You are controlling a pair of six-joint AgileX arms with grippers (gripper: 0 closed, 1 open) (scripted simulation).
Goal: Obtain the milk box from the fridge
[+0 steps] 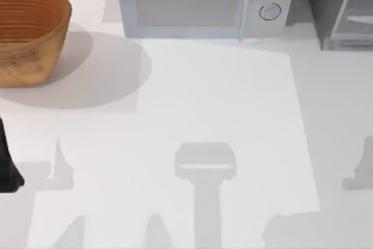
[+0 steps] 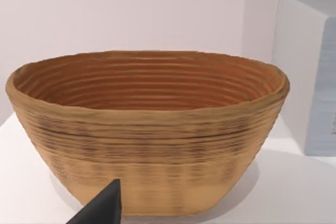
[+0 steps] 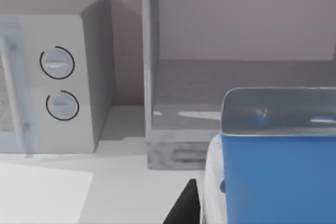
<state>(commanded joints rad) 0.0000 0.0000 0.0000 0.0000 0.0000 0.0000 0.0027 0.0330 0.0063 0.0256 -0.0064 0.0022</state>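
Our right gripper (image 3: 185,207) is clamped on the milk box (image 3: 273,177). In the right wrist view the blue carton sits right up against the camera, with one dark finger (image 3: 182,208) pressed to its white side. The other finger is hidden behind the carton, so the grasp is our judgement, not something we see outright.

The box hangs in front of the fridge (image 1: 341,7), which stands at the table's one o'clock corner, just beside the microwave (image 1: 204,1) at twelve. The fridge's grey cavity (image 3: 236,85) lies open behind the carton. We judge the box is already clear of the shelf, carried upright so it passes the frame cleanly.

Our left arm (image 1: 7,164) is parked at the table's nine o'clock edge. Its gripper (image 2: 102,208) faces the woven basket (image 1: 29,30) at ten o'clock, and we cannot tell whether it is open or closed. It probably sits there to keep the middle of the table free for bringing the carton out.
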